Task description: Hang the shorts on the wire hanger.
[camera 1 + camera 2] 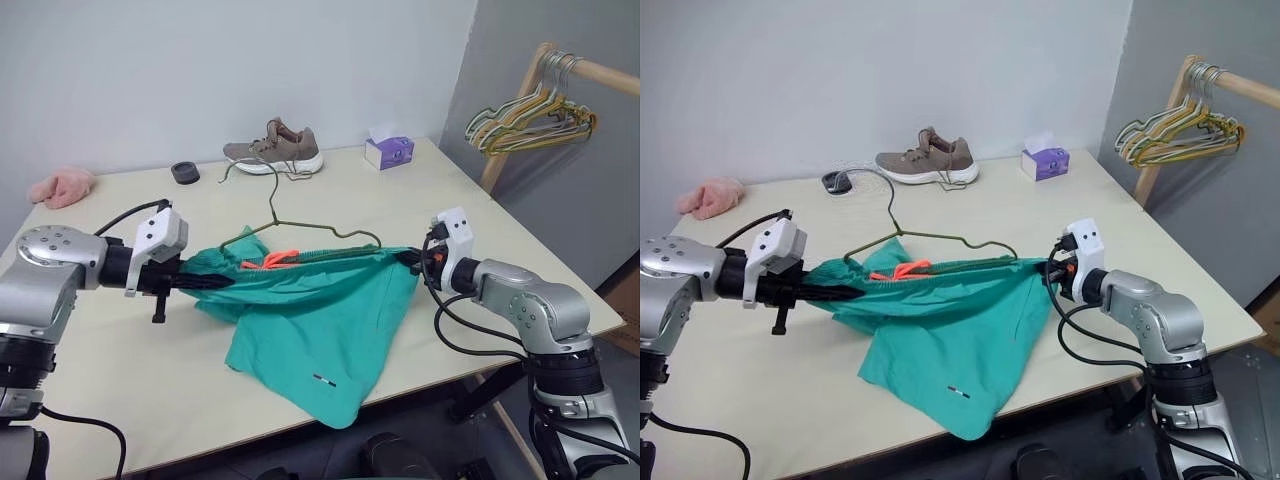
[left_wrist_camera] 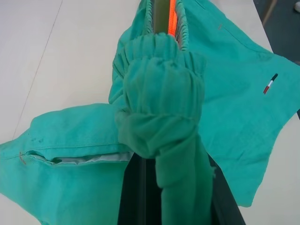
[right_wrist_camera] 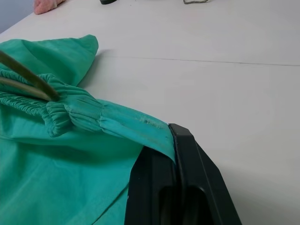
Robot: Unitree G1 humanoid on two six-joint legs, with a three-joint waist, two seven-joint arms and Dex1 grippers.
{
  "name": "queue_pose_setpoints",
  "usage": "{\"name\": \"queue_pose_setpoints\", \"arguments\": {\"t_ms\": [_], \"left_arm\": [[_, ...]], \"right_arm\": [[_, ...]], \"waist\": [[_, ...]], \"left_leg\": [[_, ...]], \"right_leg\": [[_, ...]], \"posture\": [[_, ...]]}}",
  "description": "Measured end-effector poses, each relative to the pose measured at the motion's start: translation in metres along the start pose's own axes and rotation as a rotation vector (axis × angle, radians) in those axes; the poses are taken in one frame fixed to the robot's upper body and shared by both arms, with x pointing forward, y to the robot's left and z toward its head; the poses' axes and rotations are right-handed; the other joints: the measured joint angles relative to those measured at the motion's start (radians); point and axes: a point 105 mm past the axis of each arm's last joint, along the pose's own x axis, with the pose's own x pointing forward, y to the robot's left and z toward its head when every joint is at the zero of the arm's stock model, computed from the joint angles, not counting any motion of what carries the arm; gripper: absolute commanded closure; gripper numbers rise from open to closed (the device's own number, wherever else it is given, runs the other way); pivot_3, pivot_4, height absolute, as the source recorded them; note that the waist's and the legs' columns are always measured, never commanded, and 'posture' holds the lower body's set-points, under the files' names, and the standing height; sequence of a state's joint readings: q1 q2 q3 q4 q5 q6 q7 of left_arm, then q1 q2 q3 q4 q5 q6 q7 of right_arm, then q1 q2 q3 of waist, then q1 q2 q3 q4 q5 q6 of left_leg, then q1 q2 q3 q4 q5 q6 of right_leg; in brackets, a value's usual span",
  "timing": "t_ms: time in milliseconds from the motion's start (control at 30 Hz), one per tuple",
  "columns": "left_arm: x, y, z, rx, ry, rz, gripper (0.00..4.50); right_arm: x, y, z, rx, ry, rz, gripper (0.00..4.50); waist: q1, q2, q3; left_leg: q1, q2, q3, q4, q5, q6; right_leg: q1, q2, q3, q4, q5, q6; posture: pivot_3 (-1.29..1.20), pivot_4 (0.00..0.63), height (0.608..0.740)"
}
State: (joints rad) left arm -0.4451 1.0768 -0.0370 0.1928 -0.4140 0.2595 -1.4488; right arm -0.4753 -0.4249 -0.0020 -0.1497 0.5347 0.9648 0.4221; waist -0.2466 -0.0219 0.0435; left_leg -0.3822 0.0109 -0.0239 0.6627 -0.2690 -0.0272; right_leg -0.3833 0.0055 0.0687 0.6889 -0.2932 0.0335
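Shorts [image 1: 320, 320]: teal-green soft fabric, centre of frame, stretched by the gathered elastic waistband between both grippers. Waistband runs roughly horizontal across mid-frame; legs drape below it onto the pale surface [image 1: 120, 380], lower hem reaching toward the front edge at lower centre. Orange drawstring shows at waistband, centre-left. Small white/dark/red mark [image 1: 322, 380] near hem, lower centre.

Wire hanger [image 1: 300, 232]: thin dark olive-grey wire, w/ its lower bar inside the waistband opening; shoulders rise just above the waistband, hook curls toward upper centre near the shoe [image 1: 275, 150]. In left wrist view the bar lies between the two gathered waistband edges, beside the orange drawstring.

Left gripper [image 1: 195, 280]: centre-left, fingers together, clamped on bunched waistband end; fabric wraps over the black fingers [image 2: 136, 197].

Right gripper [image 1: 415, 262]: centre-right, fingers together, pinching the opposite waistband end; in right wrist view fabric is drawn taut over the black fingers [image 3: 183, 183].

Bkgd: pink cloth [image 1: 62, 187] at upper left, small dark ring-shaped item [image 1: 185, 172] left of shoe, purple tissue box [image 1: 389, 151] upper centre-right, coloured hangers [image 1: 530, 122] on wooden rack [image 1: 590, 72] at upper right.
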Motion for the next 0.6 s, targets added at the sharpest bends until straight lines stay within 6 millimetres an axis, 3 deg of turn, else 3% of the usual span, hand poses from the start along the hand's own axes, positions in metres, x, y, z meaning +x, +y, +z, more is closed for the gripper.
{"name": "queue_pose_setpoints", "arguments": {"t_ms": [167,467,600], "left_arm": [[0.001,0.002,-0.003,0.028,0.022,0.019,4.50],[-0.004,0.005,-0.012,0.070,0.076,0.034,4.50],[-0.001,0.003,-0.014,0.072,0.084,0.019,4.50]], "right_arm": [[-0.005,0.000,-0.006,0.009,0.016,0.018,4.50],[-0.026,0.019,0.006,-0.076,0.014,0.084,4.50],[-0.026,0.016,0.005,-0.070,0.020,0.076,4.50]], "waist": [[0.001,0.000,0.000],[0.001,0.000,0.000],[0.001,0.000,0.000]], "left_leg": [[0.000,0.000,0.000,0.000,0.000,0.000],[0.000,0.001,0.000,0.000,0.000,0.000],[0.000,0.001,0.001,0.000,0.000,0.000]], "right_leg": [[0.000,0.000,0.000,0.000,0.000,0.000],[0.000,0.001,0.000,0.000,0.000,0.000],[0.000,0.001,0.001,-0.001,0.000,0.000]], "posture": [[-0.21,0.000,0.740],[-0.22,0.000,0.740],[-0.22,0.000,0.740]]}}
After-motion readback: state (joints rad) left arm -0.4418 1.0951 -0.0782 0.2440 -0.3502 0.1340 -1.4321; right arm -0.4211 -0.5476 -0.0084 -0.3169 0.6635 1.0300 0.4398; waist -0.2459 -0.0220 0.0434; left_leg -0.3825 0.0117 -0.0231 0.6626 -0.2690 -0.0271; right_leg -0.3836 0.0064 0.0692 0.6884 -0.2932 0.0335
